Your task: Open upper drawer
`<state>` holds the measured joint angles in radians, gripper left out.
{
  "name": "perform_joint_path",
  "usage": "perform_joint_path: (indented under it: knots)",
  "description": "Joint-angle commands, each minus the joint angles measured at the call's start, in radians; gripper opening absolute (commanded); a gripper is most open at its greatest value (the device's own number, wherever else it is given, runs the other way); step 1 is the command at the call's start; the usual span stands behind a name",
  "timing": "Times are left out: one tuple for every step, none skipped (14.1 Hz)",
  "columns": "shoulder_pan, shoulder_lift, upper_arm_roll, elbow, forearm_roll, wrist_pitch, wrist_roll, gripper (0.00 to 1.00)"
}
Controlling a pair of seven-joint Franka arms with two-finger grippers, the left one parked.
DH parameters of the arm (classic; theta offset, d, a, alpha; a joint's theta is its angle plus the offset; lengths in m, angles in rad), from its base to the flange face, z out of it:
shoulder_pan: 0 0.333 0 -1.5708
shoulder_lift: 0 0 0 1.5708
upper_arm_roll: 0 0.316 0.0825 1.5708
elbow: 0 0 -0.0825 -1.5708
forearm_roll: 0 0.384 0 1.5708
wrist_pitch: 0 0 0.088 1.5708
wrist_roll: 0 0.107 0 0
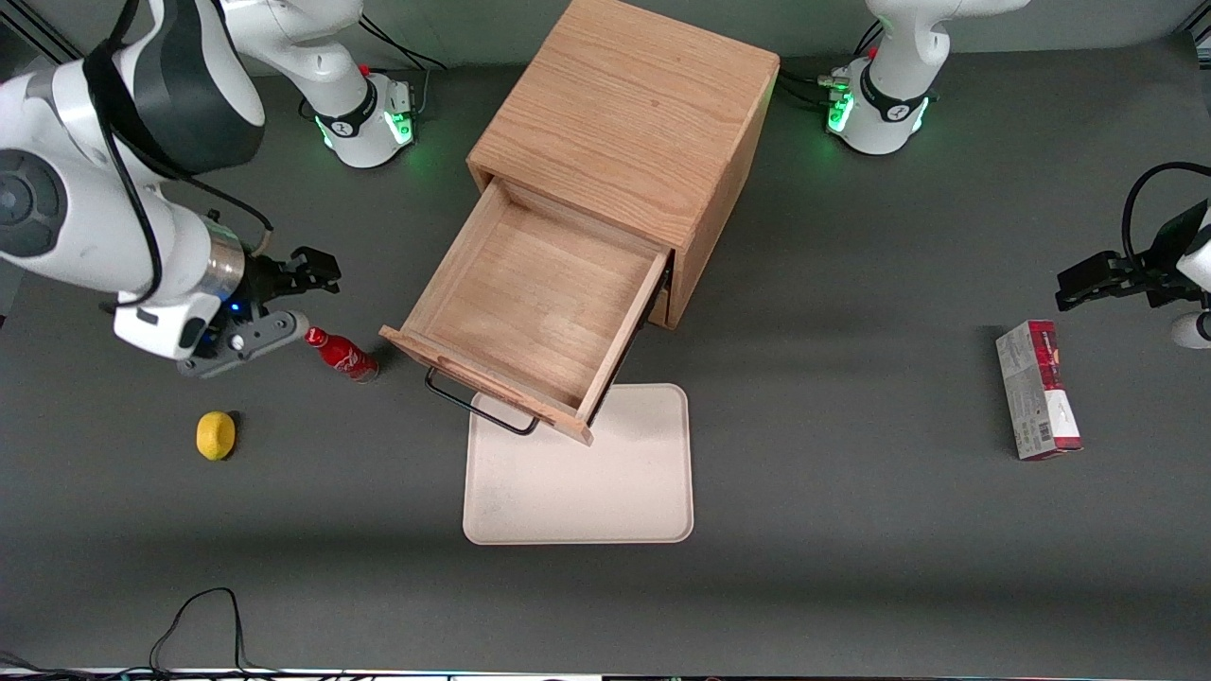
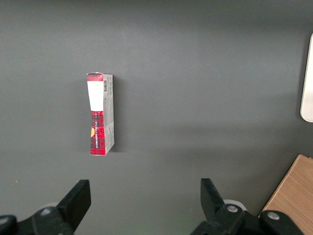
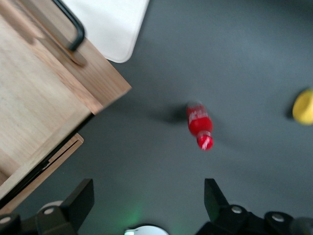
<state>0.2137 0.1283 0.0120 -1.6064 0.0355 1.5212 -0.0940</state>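
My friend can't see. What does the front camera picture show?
An oak cabinet's upper drawer is pulled wide open and empty, over a beige tray. The open gripper hovers beside a red bottle, near a lemon.

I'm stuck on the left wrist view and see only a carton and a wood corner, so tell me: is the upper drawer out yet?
Observer: Yes. The upper drawer is pulled far out of the cabinet, and nothing shows inside it.
Operator: Where's the working gripper?
Observer: The gripper is open and holds nothing, off the handle, toward the working arm's end of the table.
Operator: Anything near it?
Observer: A red bottle lies beside it; a lemon sits nearer the front camera.
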Motion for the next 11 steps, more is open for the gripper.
perform_joint_path:
  knots:
    - [0.007, -0.124, -0.035, -0.133, -0.019, 0.036, 0.068, 0.99]
    - [0.009, -0.13, -0.055, -0.132, -0.019, 0.033, 0.071, 0.98]
    - [0.007, -0.133, -0.075, -0.13, -0.009, 0.018, 0.066, 0.98]
    - [0.009, -0.136, -0.096, -0.13, -0.002, 0.019, 0.056, 1.0]
    - [0.009, -0.144, -0.101, -0.129, 0.0, 0.025, 0.054, 1.0]
    - [0.007, -0.148, -0.104, -0.127, 0.0, 0.034, 0.053, 1.0]
    - [0.007, -0.15, -0.107, -0.121, 0.0, 0.045, 0.039, 1.0]
    - [0.007, -0.15, -0.109, -0.115, 0.0, 0.057, 0.028, 1.0]
    - [0.007, -0.148, -0.109, -0.113, 0.0, 0.063, 0.027, 1.0]
    - [0.009, -0.15, -0.103, -0.11, -0.003, 0.065, 0.027, 1.0]
    - [0.01, -0.151, -0.099, -0.104, -0.012, 0.065, 0.027, 1.0]
